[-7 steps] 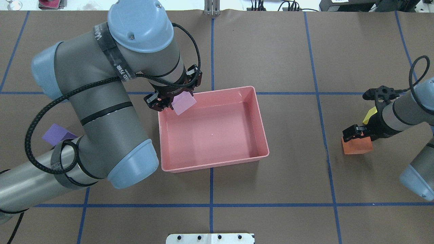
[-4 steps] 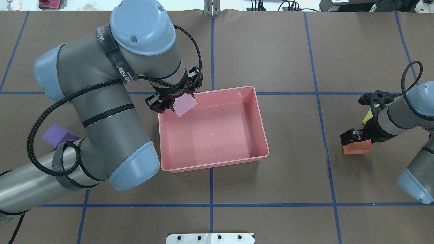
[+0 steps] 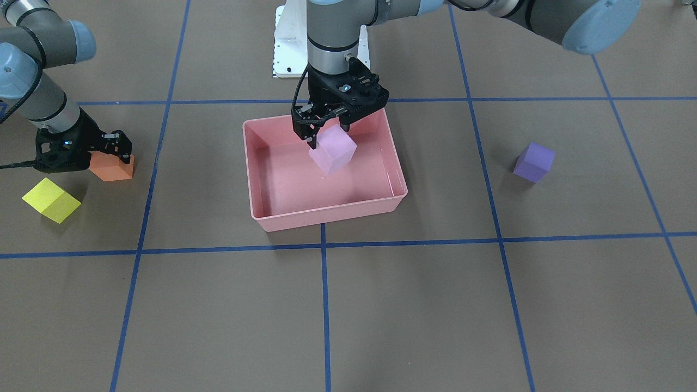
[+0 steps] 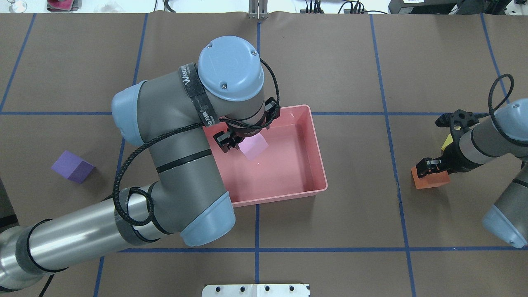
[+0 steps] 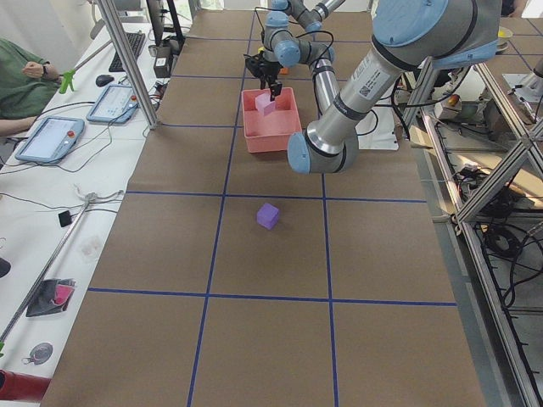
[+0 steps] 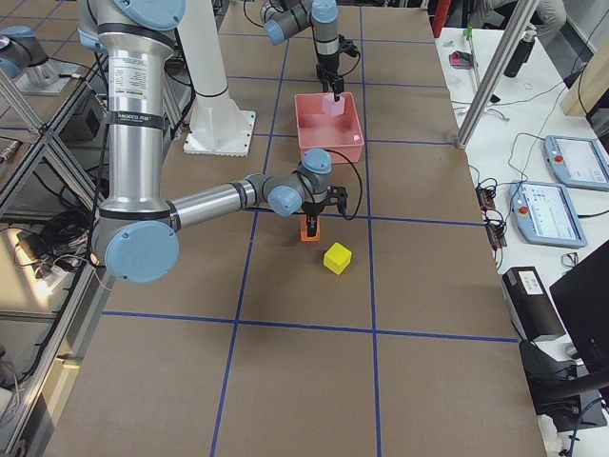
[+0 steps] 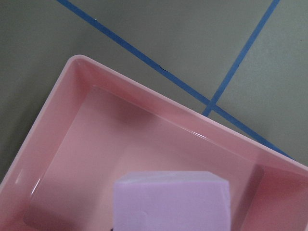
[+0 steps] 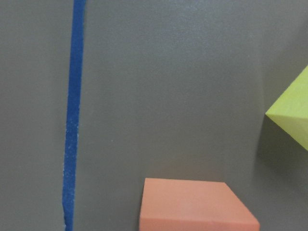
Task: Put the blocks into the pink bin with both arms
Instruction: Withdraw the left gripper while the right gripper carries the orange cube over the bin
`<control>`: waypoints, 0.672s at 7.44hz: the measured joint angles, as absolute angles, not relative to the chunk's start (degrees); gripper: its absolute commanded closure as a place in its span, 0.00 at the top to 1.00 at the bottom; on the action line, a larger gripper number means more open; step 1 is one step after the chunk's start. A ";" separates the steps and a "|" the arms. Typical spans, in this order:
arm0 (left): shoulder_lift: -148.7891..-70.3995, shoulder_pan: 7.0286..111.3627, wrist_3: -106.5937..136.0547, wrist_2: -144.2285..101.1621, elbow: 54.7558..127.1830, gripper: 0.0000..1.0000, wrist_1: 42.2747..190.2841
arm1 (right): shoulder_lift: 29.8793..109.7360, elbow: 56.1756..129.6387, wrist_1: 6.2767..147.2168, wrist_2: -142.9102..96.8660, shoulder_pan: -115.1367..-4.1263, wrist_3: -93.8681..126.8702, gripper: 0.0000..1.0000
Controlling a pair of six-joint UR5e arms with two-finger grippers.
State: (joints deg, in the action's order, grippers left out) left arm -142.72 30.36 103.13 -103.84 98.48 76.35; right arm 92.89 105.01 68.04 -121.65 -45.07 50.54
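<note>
The pink bin (image 4: 318,145) sits mid-table, also in the front view (image 3: 326,219). My left gripper (image 4: 242,141) is opening to let go of the light pink block (image 4: 254,147) above the bin's inside (image 3: 332,152); the left wrist view shows the block (image 7: 171,202) over the bin's corner (image 7: 72,96). My right gripper (image 4: 433,168) is closing on the orange block (image 4: 429,180) (image 3: 111,167) at table level, right of the bin. The yellow block (image 3: 52,200) lies beside it, mostly hidden by the arm in the overhead view. The purple block (image 4: 72,166) lies on the table to the left.
The white base mount (image 4: 255,290) is at the near table edge. Blue tape lines grid the brown table cover. A side desk with tablets (image 5: 51,140) and a metal post (image 5: 127,59) border the far side.
My left arm swung right, carrying the light pink block from the bin's far-left corner to over its middle. The orange block shifted slightly left.
</note>
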 measured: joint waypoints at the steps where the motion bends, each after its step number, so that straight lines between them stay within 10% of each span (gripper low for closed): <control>1: -142.76 29.97 103.06 -103.14 98.65 1.00 76.25 | 92.90 105.22 67.98 -121.65 -45.27 50.54 0.00; 5: -141.18 32.18 95.89 -102.71 108.06 1.00 66.22 | 90.97 107.90 68.76 -128.99 -51.84 50.37 0.00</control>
